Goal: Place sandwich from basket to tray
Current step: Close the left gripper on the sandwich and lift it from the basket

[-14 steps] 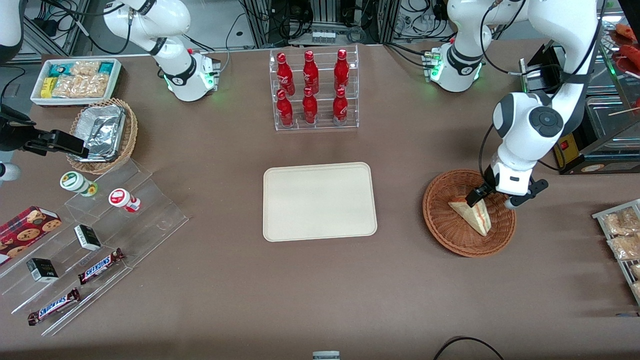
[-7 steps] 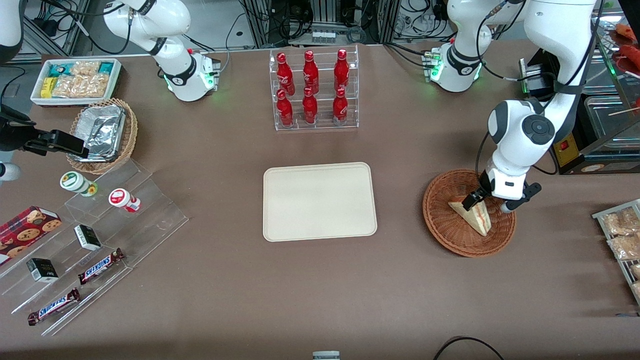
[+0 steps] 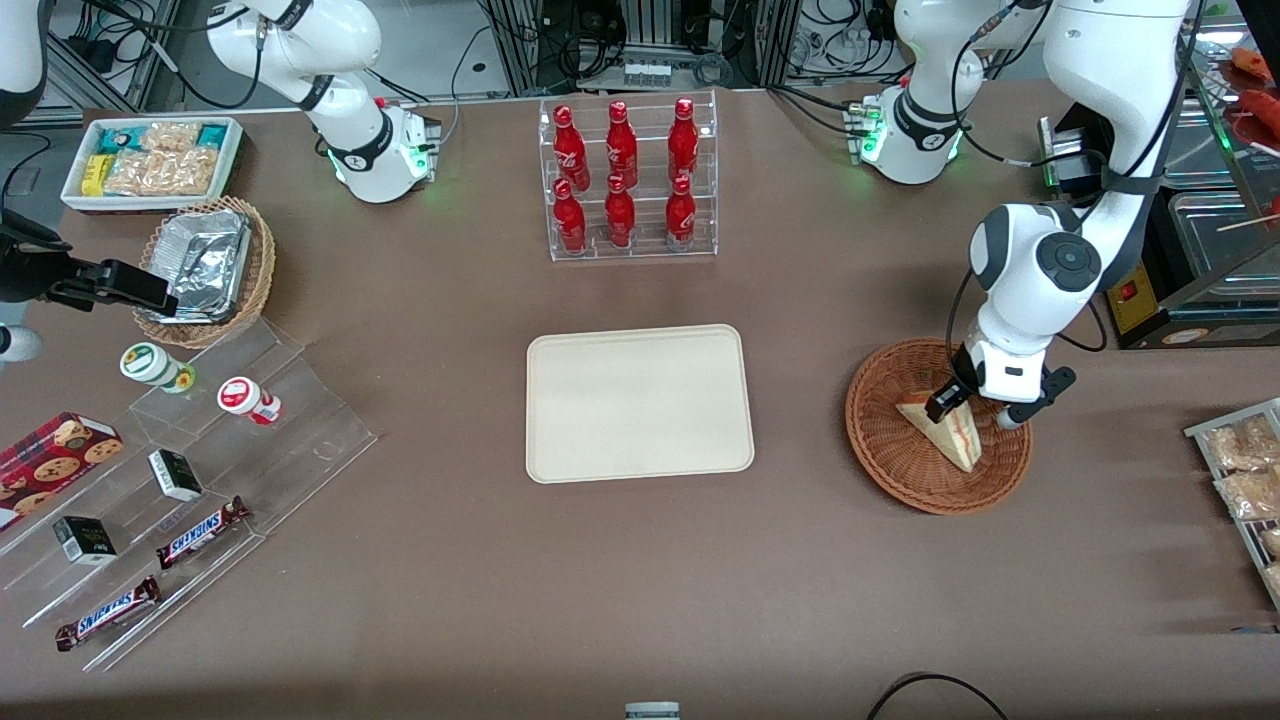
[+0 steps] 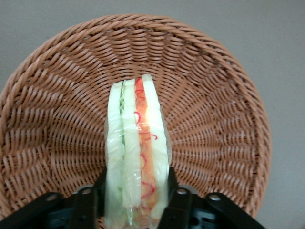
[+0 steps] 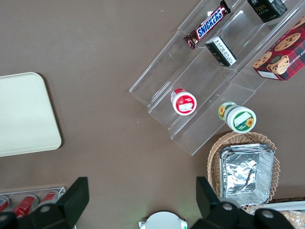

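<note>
Brown table [image 3: 450, 560], pincer [image 4: 138, 205] gripping sandwich [image 4: 137, 152] in basket [image 4: 57, 119], tray [image 3: 640, 402] nearby

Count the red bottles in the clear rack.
6. The red bottles stand in the clear rack: three in the upper row, three in the lower, nearer the camera. None seem hidden. The gripper sits at the sandwich, far from them.

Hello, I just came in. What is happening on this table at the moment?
The left arm's gripper is down in the brown wicker basket, its fingers pressed on both sides of the sandwich. The sandwich is in the basket, not lifted out. The cream tray at the table's middle has nothing on it.
</note>
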